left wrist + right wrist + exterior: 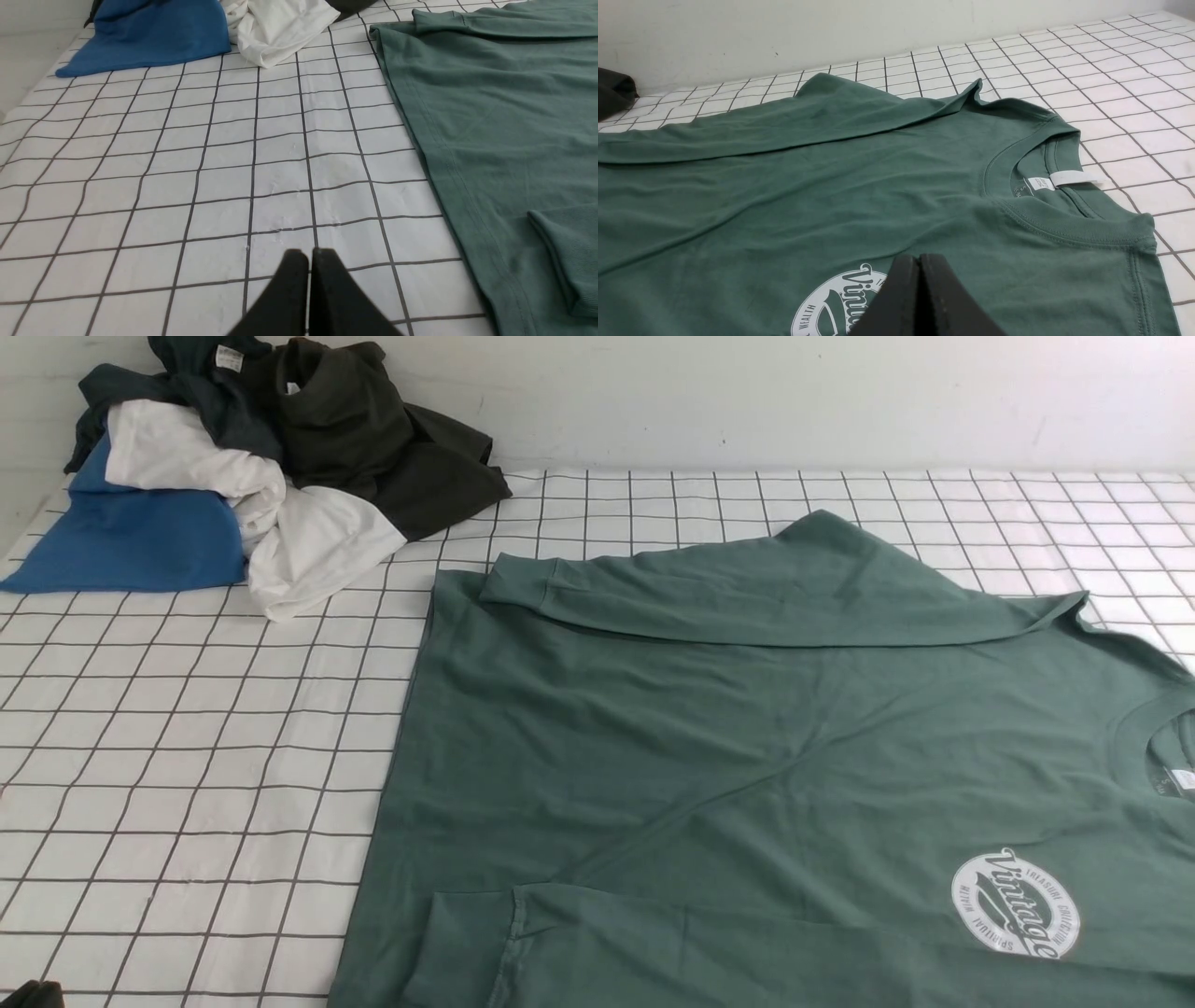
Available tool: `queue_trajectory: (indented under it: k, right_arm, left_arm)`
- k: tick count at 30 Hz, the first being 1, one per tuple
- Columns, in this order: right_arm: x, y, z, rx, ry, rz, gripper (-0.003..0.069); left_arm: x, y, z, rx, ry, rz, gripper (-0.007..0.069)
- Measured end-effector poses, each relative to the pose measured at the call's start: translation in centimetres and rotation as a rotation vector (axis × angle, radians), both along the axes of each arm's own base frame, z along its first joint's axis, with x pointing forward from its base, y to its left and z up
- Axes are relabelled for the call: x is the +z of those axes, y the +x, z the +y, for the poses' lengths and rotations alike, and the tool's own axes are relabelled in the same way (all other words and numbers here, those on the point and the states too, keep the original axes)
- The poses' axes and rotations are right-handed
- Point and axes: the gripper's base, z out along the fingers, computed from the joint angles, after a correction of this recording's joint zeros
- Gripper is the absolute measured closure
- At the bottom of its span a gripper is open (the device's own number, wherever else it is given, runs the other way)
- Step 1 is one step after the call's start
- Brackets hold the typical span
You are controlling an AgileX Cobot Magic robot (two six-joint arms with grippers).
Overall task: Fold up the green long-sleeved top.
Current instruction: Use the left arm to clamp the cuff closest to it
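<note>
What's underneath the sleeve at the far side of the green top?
Under the far sleeve I see the front of the green long-sleeved top coming out along the sleeve's near edge. The part right beneath is covered, so I can't tell what's there.

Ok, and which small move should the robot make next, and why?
Probably bring the shut left fingers over the hem of the large green cotton long-sleeved top and open them there: both sleeves already lie folded inward across the body, while the body itself is spread flat, not yet folded.
</note>
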Motion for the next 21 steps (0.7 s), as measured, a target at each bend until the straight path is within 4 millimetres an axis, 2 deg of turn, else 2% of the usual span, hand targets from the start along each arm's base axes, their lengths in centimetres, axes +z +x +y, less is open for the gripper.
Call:
queue_trajectory:
  k: [21]
  right_arm:
    - [0.0, 0.0, 0.0, -0.011, 0.056, -0.004, 0.0675]
  left_arm:
    - [0.0, 0.0, 0.0, 0.0, 0.0, 0.0, 0.0631]
